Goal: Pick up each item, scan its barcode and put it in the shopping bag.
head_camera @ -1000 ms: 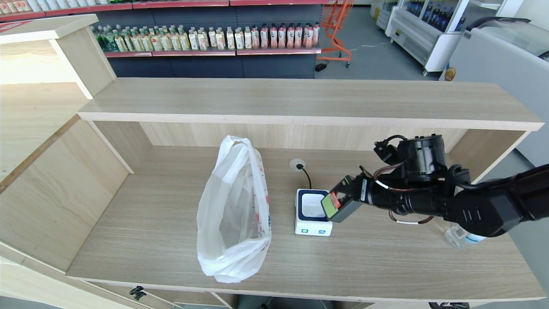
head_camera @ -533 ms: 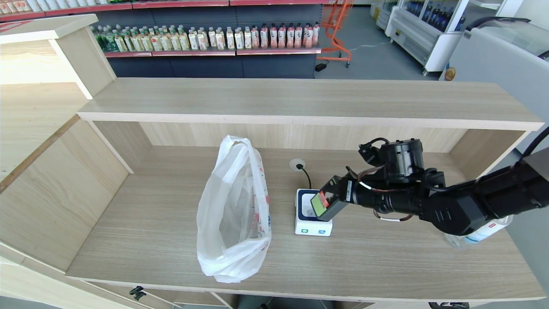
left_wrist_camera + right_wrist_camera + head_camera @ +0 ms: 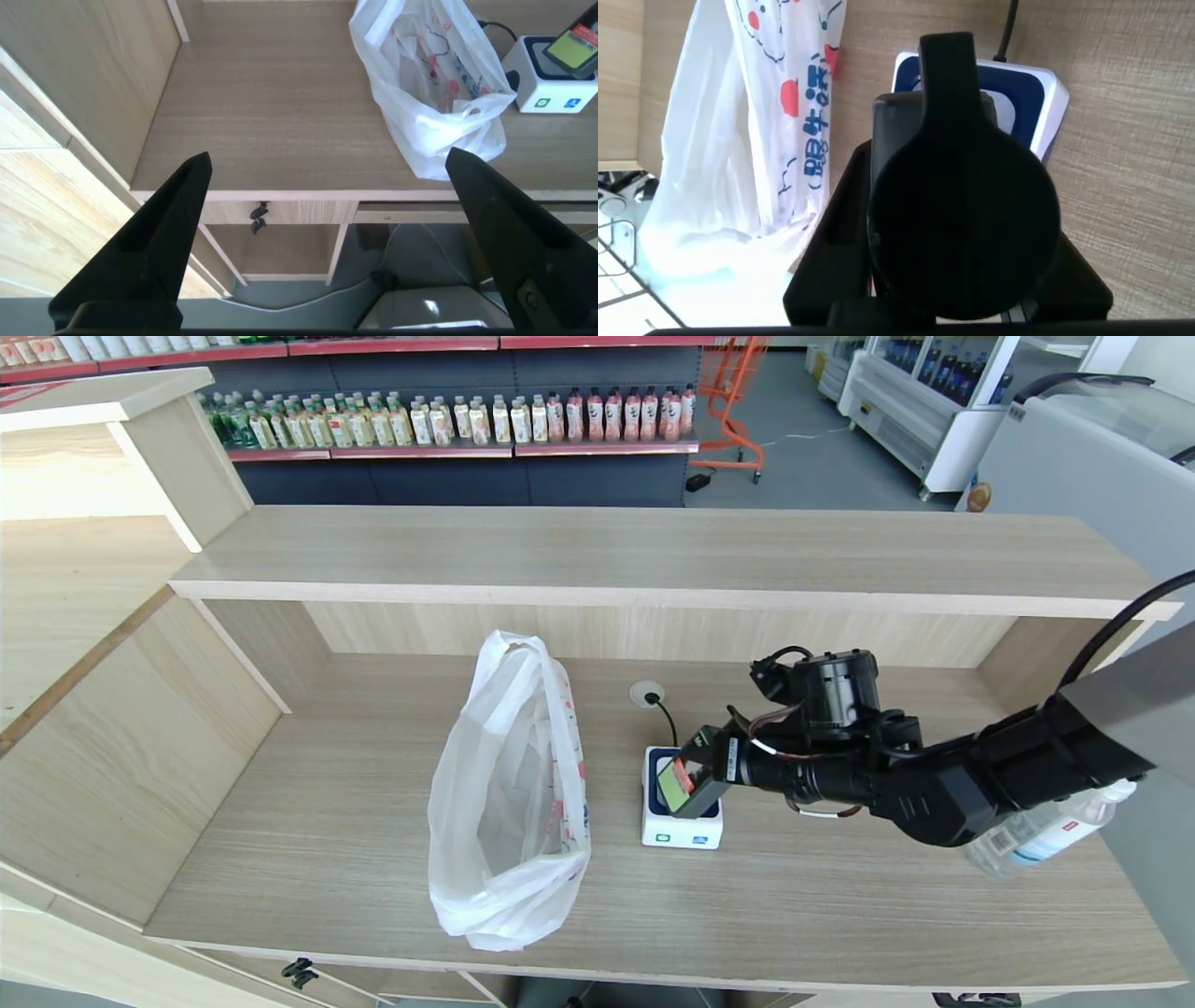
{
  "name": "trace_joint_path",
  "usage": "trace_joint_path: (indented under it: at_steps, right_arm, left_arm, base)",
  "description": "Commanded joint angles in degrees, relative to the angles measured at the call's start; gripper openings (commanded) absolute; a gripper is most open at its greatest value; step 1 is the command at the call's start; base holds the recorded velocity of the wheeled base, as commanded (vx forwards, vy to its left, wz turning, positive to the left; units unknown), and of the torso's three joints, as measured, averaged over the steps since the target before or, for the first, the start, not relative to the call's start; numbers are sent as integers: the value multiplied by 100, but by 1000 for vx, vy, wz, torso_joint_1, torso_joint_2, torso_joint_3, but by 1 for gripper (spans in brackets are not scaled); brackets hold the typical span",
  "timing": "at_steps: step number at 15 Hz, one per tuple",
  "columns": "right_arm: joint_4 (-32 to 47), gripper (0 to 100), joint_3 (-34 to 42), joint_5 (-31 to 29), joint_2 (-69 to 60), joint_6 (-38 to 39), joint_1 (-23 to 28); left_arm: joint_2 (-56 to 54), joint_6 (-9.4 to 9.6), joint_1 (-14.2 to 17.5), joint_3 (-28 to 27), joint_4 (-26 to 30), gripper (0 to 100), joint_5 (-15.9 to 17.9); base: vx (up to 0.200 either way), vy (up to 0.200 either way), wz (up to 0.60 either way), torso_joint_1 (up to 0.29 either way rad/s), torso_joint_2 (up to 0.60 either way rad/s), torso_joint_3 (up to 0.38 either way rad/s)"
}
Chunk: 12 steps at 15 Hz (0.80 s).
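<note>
Scan step: right gripper (image 3: 695,775) clamps the small box (image 3: 674,784) just above the scanner (image 3: 682,826). Best to square the barcode side to the scanner window, pause, and avoid bumping. Box is flat with dark sides, green-and-red face up. Shopping bag (image 3: 509,803) stands open left of scanner, bottle (image 3: 1046,831) right. Left gripper (image 3: 327,252) is spread, empty.

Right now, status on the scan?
Right gripper shut on box, over scanner. Left gripper open, short of counter. Bag beside scanner, nothing between; bottle lies far right.
</note>
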State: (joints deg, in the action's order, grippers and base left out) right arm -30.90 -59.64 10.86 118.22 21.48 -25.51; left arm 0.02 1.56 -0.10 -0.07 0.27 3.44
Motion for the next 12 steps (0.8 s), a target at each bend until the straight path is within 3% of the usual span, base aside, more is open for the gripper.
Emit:
trace_joint_path:
  at_steps: [1, 4, 5, 9, 12]
  right_arm:
    - [-3, 0, -92, -5, 139, -12, -32]
    - [5, 0, -197, 21, -142, 5, -41]
    - [58, 0, 13, 12, -1091, 58, -129]
    - [462, 0, 497, -14, -2893, -891, 126]
    - [462, 0, 1385, 4, -3455, -1462, 345]
  left_arm:
    - [-2, 2, 1, -1, 0, 100, -1]
    - [-2, 2, 1, -1, 0, 100, -1]
    - [-2, 2, 1, -1, 0, 100, -1]
    - [-2, 2, 1, -1, 0, 100, -1]
    - [-2, -7, 1, -1, 0, 100, -1]
  base:
    - [0, 0, 0, 0, 0, 0]
    - [0, 0, 0, 0, 0, 0]
    - [0, 0, 0, 0, 0, 0]
    - [0, 0, 0, 0, 0, 0]
    - [0, 0, 0, 0, 0, 0]
